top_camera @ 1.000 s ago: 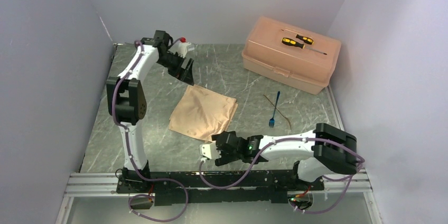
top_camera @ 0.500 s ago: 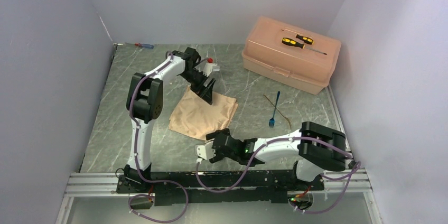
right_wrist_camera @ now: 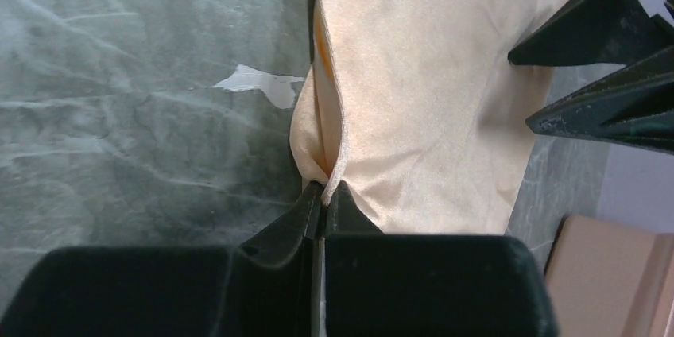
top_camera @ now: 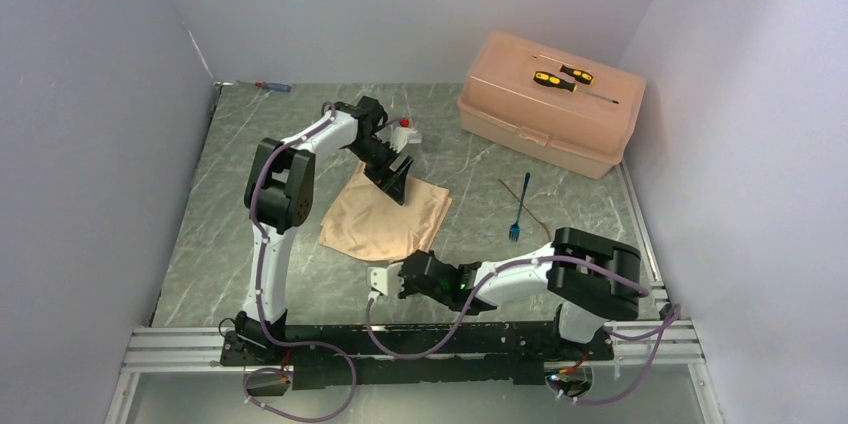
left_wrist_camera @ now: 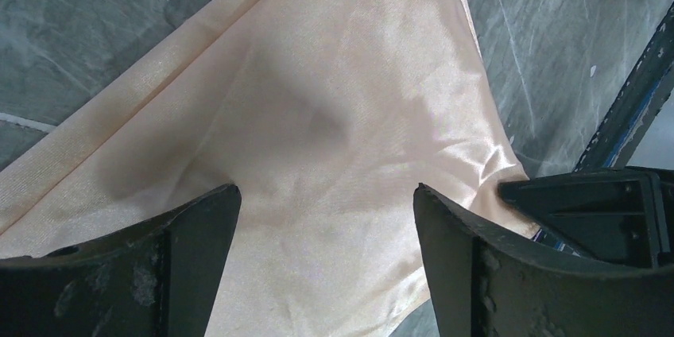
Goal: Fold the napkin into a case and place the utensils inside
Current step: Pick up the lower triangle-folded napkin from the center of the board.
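The napkin (top_camera: 385, 216) lies flat on the bench (top_camera: 200, 244), turned like a diamond. The right gripper (right_wrist_camera: 323, 194) is clamped on its near corner. The left gripper (left_wrist_camera: 324, 194) hangs spread open above its far part.

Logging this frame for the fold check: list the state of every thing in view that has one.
Peach-orange shiny cloth napkin: flat on the table, doubled, near edge pinched.
Left gripper: open above the napkin.
Right gripper: shut on the napkin's near edge.
Blue slim fork: lying on the table, untouched.
Pink hard plastic box: lid closed.
Yellow-and-black screwdrivers: lying on the box lid.
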Robot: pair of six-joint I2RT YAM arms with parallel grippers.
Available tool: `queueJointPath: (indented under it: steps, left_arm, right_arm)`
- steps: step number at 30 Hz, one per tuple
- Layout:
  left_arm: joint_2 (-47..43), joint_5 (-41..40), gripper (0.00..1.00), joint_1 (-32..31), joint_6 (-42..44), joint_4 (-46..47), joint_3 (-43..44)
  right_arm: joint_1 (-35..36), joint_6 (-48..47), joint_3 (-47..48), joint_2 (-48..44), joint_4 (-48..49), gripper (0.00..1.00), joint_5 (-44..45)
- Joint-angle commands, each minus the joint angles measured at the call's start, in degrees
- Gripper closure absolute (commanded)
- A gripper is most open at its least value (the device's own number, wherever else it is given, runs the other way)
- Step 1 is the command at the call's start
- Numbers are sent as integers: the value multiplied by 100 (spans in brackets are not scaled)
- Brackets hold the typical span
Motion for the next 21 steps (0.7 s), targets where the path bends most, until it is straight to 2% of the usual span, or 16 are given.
queueJointPath:
  steps: [1, 9, 14, 21]
  left_arm:
    - [303, -515, 12, -105, 290, 314, -204]
    - [412, -688, 12, -105, 444, 197, -60]
    - [500, -688, 12, -105, 502, 68, 112]
    - [620, -674, 12, -104, 595, -75, 228]
  right_arm:
    - [-206, 590, 131, -153, 352, 100, -11]
    - [-771, 1727, 161, -548, 326, 100, -427]
    - [-1363, 2608, 175, -758, 369, 100, -796]
    - [-1975, 3673, 402, -514, 3, 100, -912]
